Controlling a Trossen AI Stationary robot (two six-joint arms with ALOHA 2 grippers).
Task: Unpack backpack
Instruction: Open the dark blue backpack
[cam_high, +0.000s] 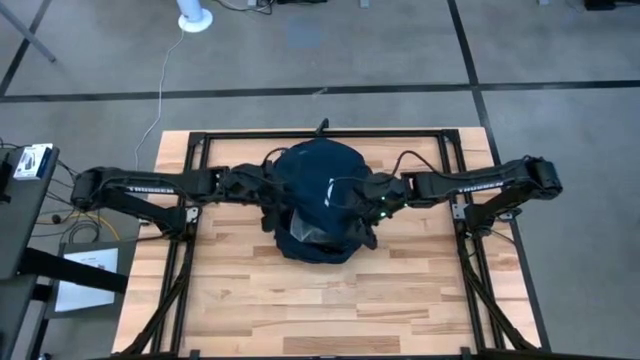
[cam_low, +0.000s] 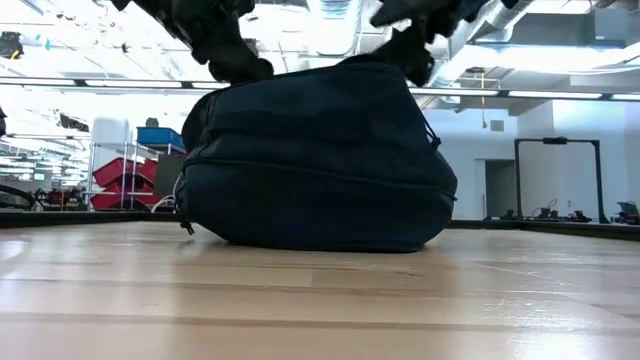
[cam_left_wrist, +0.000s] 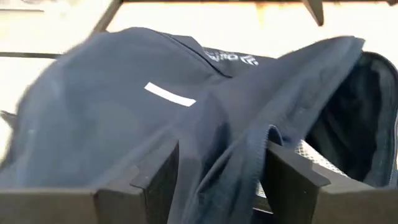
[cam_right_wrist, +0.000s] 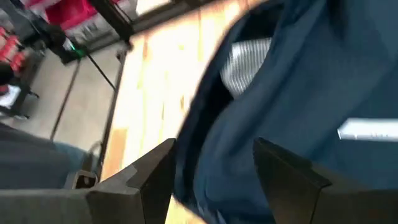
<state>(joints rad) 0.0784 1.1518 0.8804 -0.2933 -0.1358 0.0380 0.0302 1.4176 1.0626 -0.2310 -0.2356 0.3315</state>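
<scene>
Backpack (cam_high: 318, 190) sits mid-table (cam_high: 300, 310), a bit toward the far edge, w/ both arms on it. Left gripper (cam_left_wrist: 217, 177) is on the pack's left side, fingers (cam_left_wrist: 158, 180) part open around a fold of the navy fabric. Right gripper (cam_right_wrist: 211, 174) on its right side, fabric between the fingers too. Opening looks partly unzipped, mesh showing inside.

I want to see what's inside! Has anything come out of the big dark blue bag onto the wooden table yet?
No, in the high view only the soft dark navy fabric backpack lies on the light wooden table, with nothing beside it.
</scene>
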